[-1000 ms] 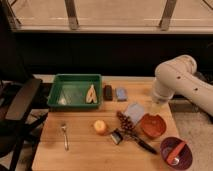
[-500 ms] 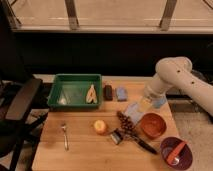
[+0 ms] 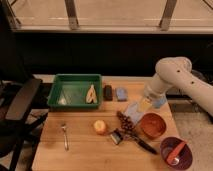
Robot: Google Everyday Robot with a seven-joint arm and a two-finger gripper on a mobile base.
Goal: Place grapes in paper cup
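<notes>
Grapes [image 3: 126, 124] lie on the wooden table [image 3: 80, 155] just left of the orange bowl [image 3: 152, 125]; the gripper [image 3: 144, 105] hangs near them, spread wide and empty.

The grapes are a knobbly, elongated bunch of dark reddish round berries lying flat on the pale wood, close against the smooth, round bowl's left side. A small pale cloth lies just behind and left of the bowl. The gripper, on a rounded white arm, hovers at the bowl's far rim above that cloth. A black-handled peeler [image 3: 134, 140] lies in front and left of the bowl. A glossy purple bowl [image 3: 176, 152] sits to its front right, and a rectangular green tray [image 3: 75, 91] is well to its left.
</notes>
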